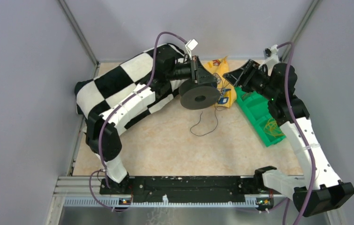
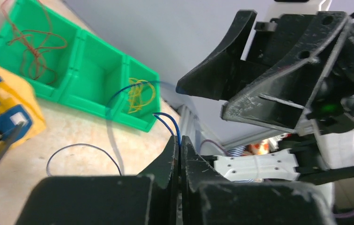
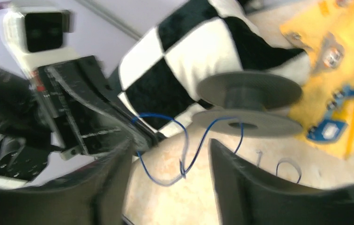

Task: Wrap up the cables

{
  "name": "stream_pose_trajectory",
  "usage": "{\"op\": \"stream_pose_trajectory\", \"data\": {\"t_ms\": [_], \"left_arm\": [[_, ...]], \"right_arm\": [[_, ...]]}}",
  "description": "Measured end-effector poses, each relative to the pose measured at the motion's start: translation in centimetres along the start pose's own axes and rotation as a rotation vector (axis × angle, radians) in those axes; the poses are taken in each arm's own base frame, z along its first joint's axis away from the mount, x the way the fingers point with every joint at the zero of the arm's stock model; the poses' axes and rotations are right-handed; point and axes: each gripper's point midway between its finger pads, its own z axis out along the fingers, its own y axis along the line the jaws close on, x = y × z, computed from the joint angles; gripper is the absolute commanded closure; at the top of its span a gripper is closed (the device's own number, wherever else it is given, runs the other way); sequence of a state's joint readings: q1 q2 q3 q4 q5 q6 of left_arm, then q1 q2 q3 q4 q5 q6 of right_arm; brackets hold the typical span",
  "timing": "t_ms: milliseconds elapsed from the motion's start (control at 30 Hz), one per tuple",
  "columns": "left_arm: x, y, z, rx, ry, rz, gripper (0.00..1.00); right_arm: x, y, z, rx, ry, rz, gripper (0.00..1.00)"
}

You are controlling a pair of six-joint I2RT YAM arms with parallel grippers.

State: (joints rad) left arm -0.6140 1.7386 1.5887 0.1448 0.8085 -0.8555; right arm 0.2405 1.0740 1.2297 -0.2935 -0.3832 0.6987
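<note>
A thin blue cable [image 2: 166, 120] is pinched at the tips of my left gripper [image 2: 180, 142], whose jaws are shut on it. In the right wrist view the same blue cable [image 3: 190, 149] hangs in loose loops from the left gripper [image 3: 140, 133] in front of the dark grey spool [image 3: 250, 104]. It passes between the spread fingers of my right gripper [image 3: 170, 157], which is open and touches nothing. From above, the left gripper [image 1: 215, 79] and right gripper [image 1: 227, 77] meet just behind the spool [image 1: 200, 96]. The rest of the same cable [image 1: 204, 124] lies looped on the table.
A green divided bin [image 1: 261, 116] holding yellow wire [image 2: 140, 96] and red wire [image 2: 33, 44] lies at the right, under the right arm. A yellow sheet with small parts [image 1: 226, 91] lies behind the spool. Grey walls close in the back and both sides.
</note>
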Motion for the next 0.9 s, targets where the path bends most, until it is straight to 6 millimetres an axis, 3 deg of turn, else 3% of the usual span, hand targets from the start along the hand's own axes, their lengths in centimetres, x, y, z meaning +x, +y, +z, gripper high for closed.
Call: {"op": "stream_pose_trajectory", "data": {"t_ms": [67, 200, 333, 467, 633, 900], "left_arm": [[-0.1, 0.8, 0.0, -0.041, -0.003, 0.041, 1.00], [0.3, 1.9, -0.9, -0.112, 0.025, 0.196, 1.00], [1.3, 1.1, -2.9, -0.129, 0.058, 0.392, 1.00], [2.7, -0.9, -5.6, -0.097, 0.026, 0.571, 1.00], [4.0, -3.4, -7.8, -0.004, -0.112, 0.729, 1.00], [2.6, -6.3, -8.2, 0.079, -0.232, 0.785, 1.00]], "right_arm": [[0.7, -1.7, -0.7, 0.090, 0.007, -0.009, 0.25], [2.0, -5.0, -3.3, 0.271, 0.038, -0.077, 0.24], [2.9, -5.7, -5.2, 0.313, 0.092, -0.172, 0.24], [2.5, -3.7, -5.6, 0.214, 0.080, -0.232, 0.24], [2.2, -0.3, -3.9, -0.004, 0.027, -0.218, 0.24], [3.6, 3.6, -1.2, -0.244, 0.069, -0.205, 0.26]]}}
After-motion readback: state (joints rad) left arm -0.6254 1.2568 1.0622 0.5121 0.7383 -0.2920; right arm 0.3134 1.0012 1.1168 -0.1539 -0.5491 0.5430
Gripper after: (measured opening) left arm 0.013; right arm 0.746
